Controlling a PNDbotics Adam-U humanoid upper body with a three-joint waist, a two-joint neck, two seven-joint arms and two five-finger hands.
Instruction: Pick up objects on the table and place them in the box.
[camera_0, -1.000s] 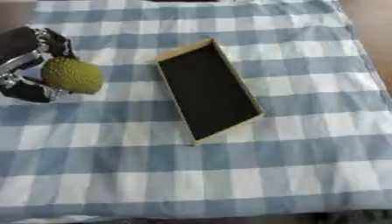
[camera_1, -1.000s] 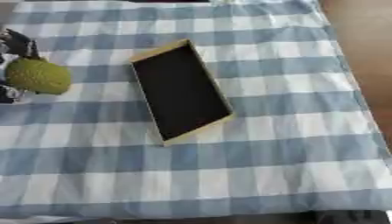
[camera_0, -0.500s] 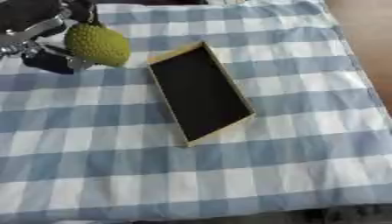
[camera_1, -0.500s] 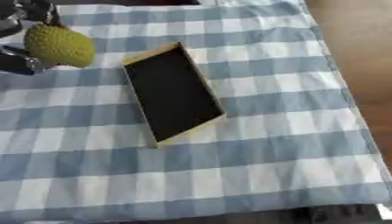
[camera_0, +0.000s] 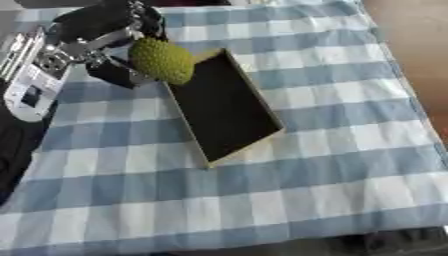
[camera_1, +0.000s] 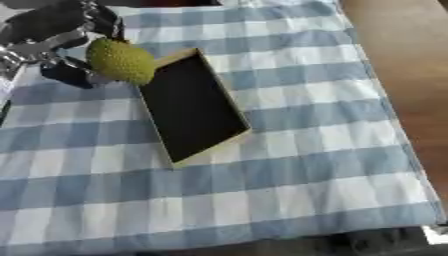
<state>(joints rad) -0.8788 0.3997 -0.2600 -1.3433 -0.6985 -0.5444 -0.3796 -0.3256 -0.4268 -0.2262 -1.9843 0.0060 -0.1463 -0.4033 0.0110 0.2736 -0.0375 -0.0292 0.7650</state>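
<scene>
Our left hand (camera_0: 105, 42) curls its fingers (camera_0: 114, 75) round a bumpy yellow-green fruit (camera_0: 163, 61), jackfruit-like, hiding its far side. We hold it over the far left corner of the open box (camera_0: 229, 107), whose dark inside shows no label. The box lies askew on the blue-checked tablecloth (camera_0: 332, 165), toward its far side.

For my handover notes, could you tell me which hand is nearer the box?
Left. The left hand holds the bumpy green fruit over the box's far left corner; the right hand shows in neither view.
</scene>
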